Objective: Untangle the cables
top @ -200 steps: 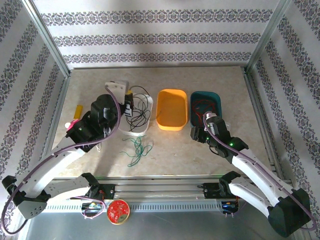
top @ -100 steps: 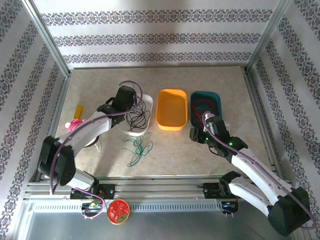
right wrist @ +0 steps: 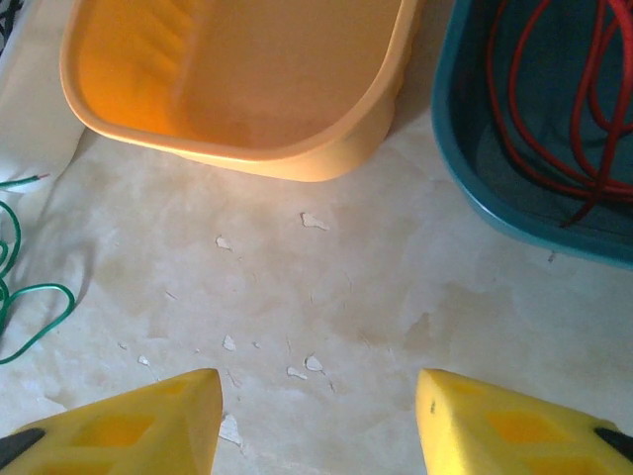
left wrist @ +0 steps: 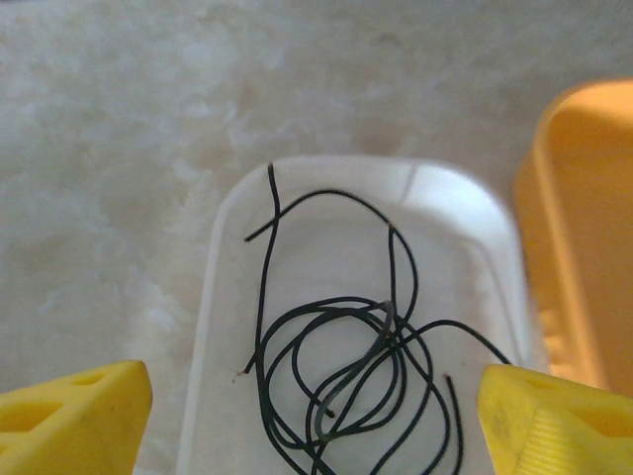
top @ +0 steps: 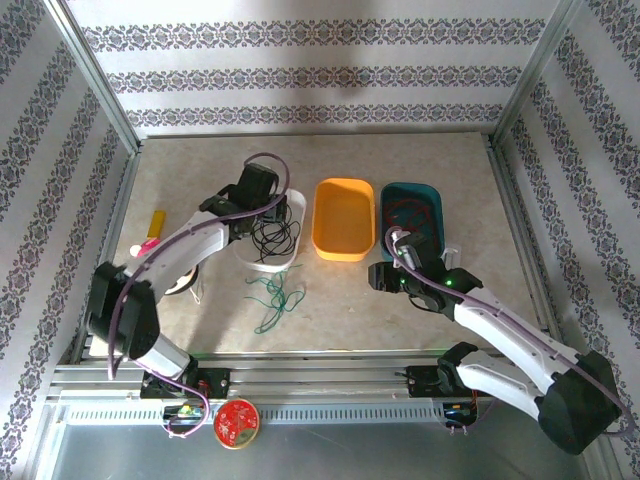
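Change, left arm: a second ago the left arm [top: 190, 248] was held high over the desk. Now it is lower, over the white tray [left wrist: 220, 297].
Change, left claw: the left claw [left wrist: 315, 421] was pressed together a second ago. Now its yellow fingers [left wrist: 69, 416] stand wide apart and grip nothing.
Change, right arm: the right arm [top: 500, 325] has drawn back from the near end of the teal tray [right wrist: 465, 148] and shifted left. The gap of its claw is as before.
Left arm pose: the elbow is out to the left and the forearm runs diagonally toward the white tray. The claw hovers over the tray, facing down.
Right arm pose: the forearm reaches in from the right near corner. The right claw [right wrist: 316, 421] hovers above the bare desk [top: 340, 300], just in front of the gap between the orange tray [right wrist: 247, 89] and the teal tray. Its fingers are apart with nothing between them.
Black cable [left wrist: 388, 322]: a loose coil lying inside the white tray, below the spread left fingers.
Red cable [top: 405, 214]: coiled in the teal tray.
Green cable [top: 270, 298]: loose on the desk, just in front of the white tray and left of the right claw.
Orange tray: stands between the white and teal trays.
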